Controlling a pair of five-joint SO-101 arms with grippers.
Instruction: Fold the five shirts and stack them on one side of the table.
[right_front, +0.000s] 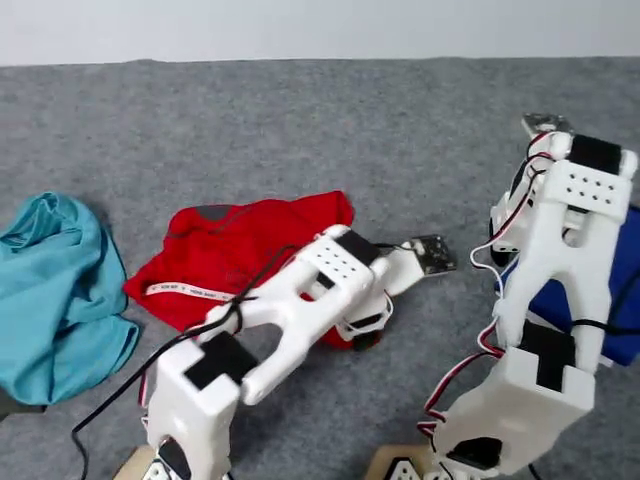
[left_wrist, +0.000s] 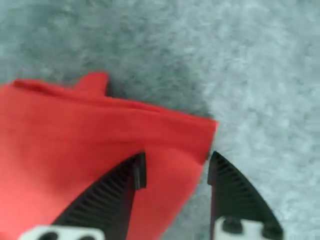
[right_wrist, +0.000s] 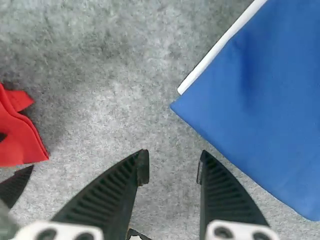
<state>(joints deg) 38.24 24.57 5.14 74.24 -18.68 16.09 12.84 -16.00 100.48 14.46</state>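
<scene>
A red shirt (right_front: 235, 255) lies crumpled in the middle of the grey table, and its corner (left_wrist: 100, 150) shows close up in the left wrist view. My left gripper (left_wrist: 175, 170) hangs open right over that corner, one finger above the cloth and the other above bare table. A blue shirt (right_front: 622, 300) lies at the right edge, with a white strip (right_wrist: 220, 47) along its border. Just beside the blue shirt (right_wrist: 260, 100), my right gripper (right_wrist: 171, 167) is open over bare table with nothing between its fingers. At the far left sits a bunched teal shirt (right_front: 55, 290).
The table (right_front: 330, 130) is covered in grey carpet with a pale wall along its far side. The red shirt's corner (right_wrist: 17, 137) and the tip of the left arm's finger (right_wrist: 15, 185) show in the right wrist view, at its left edge, away from my right gripper.
</scene>
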